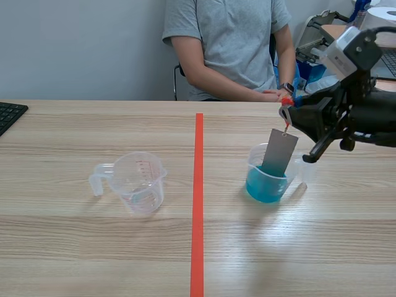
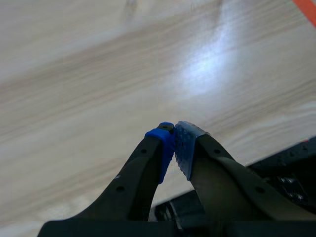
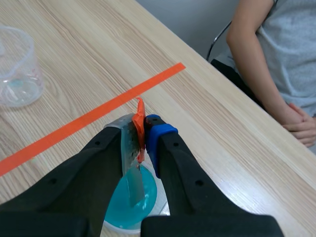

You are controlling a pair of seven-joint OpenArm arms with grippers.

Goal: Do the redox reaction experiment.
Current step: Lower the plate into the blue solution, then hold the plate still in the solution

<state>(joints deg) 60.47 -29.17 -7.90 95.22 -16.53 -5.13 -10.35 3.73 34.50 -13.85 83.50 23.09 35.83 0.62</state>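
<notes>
Work on this test looks about half done to me. My right pincer (image 3: 143,131) is pinching the little red tag (image 3: 139,116) at the top of a thin grey metal plate (image 1: 278,151), and the plate hangs down from it. The bottom end of the plate is inside the clear cup (image 1: 252,167) that holds the blue water (image 1: 266,189). It looks like it dips into the water, but I cannot tell how deep it goes. That cup stands on the bench (image 1: 124,247), on my right side of the orange tape line (image 1: 198,204). On my left side of the line stands a second clear cup (image 1: 139,182) with a handle. It looks almost empty, and nothing is touching it. My left pincer (image 2: 175,143) is pressed together with nothing in it, and it hangs low over bare wood, away from both cups. A person (image 1: 226,43) sits across the bench with hands resting near the far edge. So the dipping part seems done. I think what is left is to hold the plate in the blue water for a while so it can change, then lift it out to look at it. I see no change on the plate that I can be sure of.
</notes>
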